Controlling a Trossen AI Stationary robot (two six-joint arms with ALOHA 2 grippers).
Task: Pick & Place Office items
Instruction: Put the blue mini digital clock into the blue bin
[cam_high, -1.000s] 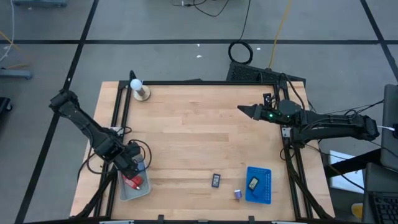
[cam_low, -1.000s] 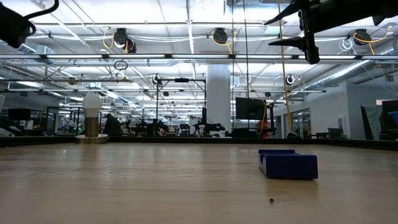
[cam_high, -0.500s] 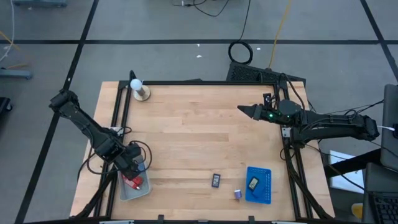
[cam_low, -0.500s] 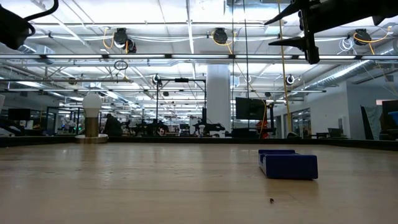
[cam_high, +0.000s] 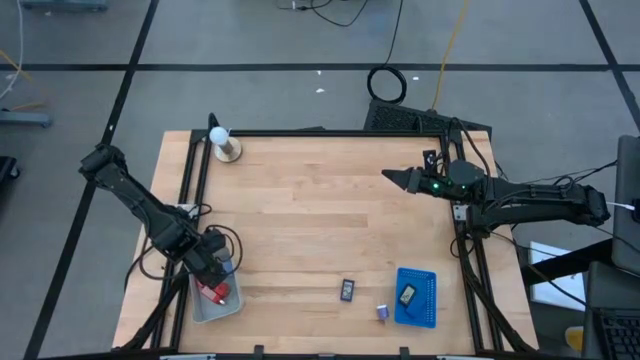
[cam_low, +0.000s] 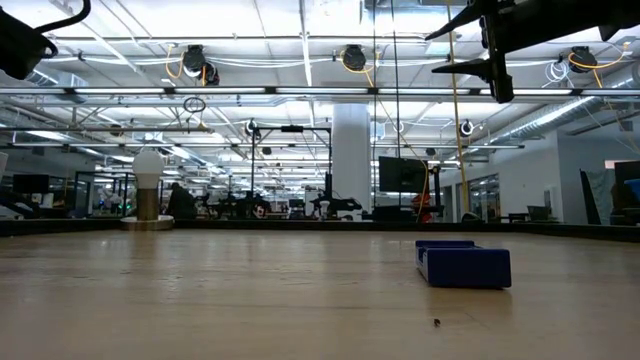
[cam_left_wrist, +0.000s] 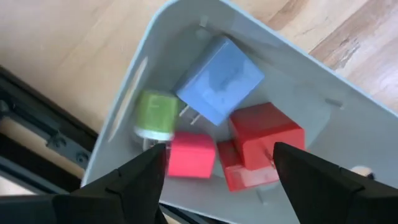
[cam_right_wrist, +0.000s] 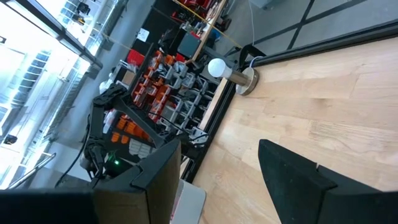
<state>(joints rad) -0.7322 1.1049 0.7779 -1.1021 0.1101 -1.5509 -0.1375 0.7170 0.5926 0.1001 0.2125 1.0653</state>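
Grey plastic tray (cam_high: 217, 305) at the tabletop's (cam_high: 320, 220) near-left corner is the landmark. Directly above that tray hangs the left gripper (cam_left_wrist: 217, 163), its two dark fingers (cam_left_wrist: 140, 180) spread apart with nothing between them. Inside the tray, seen from the left wrist view, lie a light-blue block with metal prongs (cam_left_wrist: 219, 79), a green-and-white bit (cam_left_wrist: 154, 116) just beside it, a pinkish-red square block (cam_left_wrist: 191, 155) touching the green bit, and a larger red block (cam_left_wrist: 266, 133) with another red piece (cam_left_wrist: 239, 172) tucked under its edge. From above, the red pieces (cam_high: 215, 292) and part of the blue block show in the tray beside the gripper. Well to the right of the grey tray, on bare wood, lies a small black rectangle (cam_high: 347, 289); farther right sits a purple bit (cam_high: 382, 312), just beside a blue rectangular tray (cam_high: 417, 297) that holds a second black rectangle (cam_high: 407, 295). Far from the grey tray, at the tabletop's far-left corner, stands a white ball on a round metal base (cam_high: 224, 143). The right gripper (cam_high: 392, 177) hovers high over the far-right part of the tabletop, well apart from the grey tray, its fingers (cam_right_wrist: 292, 171) parted and empty.
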